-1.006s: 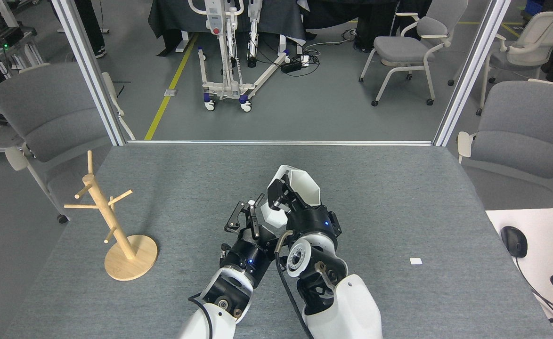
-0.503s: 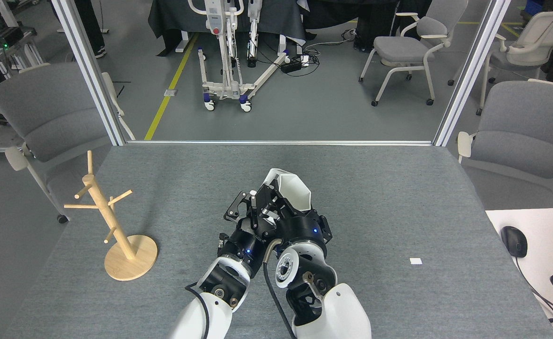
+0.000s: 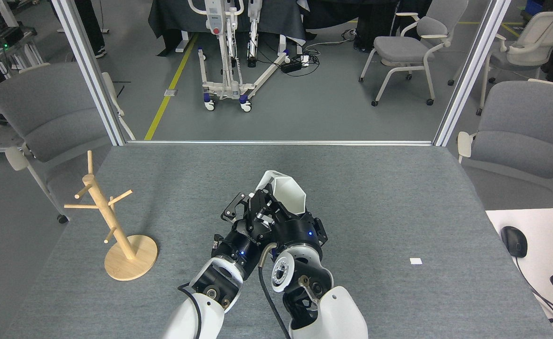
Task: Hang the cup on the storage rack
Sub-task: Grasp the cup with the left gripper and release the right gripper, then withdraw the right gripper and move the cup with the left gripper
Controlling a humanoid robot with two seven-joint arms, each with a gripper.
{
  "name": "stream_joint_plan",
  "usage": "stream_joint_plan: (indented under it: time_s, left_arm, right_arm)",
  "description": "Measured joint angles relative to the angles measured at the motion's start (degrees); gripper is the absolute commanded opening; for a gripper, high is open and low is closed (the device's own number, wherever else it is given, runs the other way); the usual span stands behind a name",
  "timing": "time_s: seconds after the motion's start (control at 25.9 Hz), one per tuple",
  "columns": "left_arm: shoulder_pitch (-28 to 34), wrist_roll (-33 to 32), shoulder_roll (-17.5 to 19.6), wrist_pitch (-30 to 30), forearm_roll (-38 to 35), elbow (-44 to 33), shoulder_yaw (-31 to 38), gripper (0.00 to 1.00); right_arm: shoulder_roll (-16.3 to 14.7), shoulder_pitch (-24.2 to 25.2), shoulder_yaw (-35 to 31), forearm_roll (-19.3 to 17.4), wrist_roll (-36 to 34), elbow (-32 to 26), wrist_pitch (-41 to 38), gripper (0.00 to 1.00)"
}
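A: Head view, item one?
B: Cup (image 3: pixel 289 194), white, faceted, clamped by the right gripper (image 3: pixel 269 205), mouth tilted away, raised above the grey bench (image 3: pixel 399 188).
A: Left gripper (image 3: pixel 241 214)?
B: Pressed against the right gripper's left side, next to the cup; open or closed, cannot tell.
A: Storage rack (image 3: pixel 111 221)?
B: Upright on the bench, well apart to the left gripper's left.

The cup (image 3: pixel 289 192) looks matte white, ceramic-ish. The rack (image 3: pixel 111 221) is pale bare wood, and the table (image 3: pixel 399 188) has rough grey felt-like cloth.
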Motion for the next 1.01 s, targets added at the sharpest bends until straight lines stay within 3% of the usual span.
stream_joint_plan:
  time_s: [0.19,0.46,0.66,0.89,1.01]
  left_arm:
    - [0.0,0.0,0.2,-0.9,0.2,-1.2,0.6,0.0]
    - [0.1,0.0,0.4,-1.7,0.3,-1.4,2.1,0.0]
    - [0.1,0.1,0.3,-2.5,0.3,-1.2,2.8,0.0]
    - [1.4,0.0,0.4,-3.4,1.7,-1.0,3.0,0.0]
    - [2.5,0.3,0.4,-4.6,3.1,-1.0,3.1,0.0]
  right_arm:
    - [-0.1,0.1,0.5,-0.1,-6.0,0.3,-1.2,0.99]
    - [0.2,1.7,-1.5,-0.9,-16.3,0.8,-8.6,0.99]
    - [0.3,2.0,-2.8,-5.5,-25.1,0.8,-13.1,0.99]
    - [-0.6,1.9,-13.1,-7.9,-29.3,0.9,-19.5,0.99]
    - [-3.7,2.2,-21.4,-7.9,-29.4,2.3,-25.0,0.99]
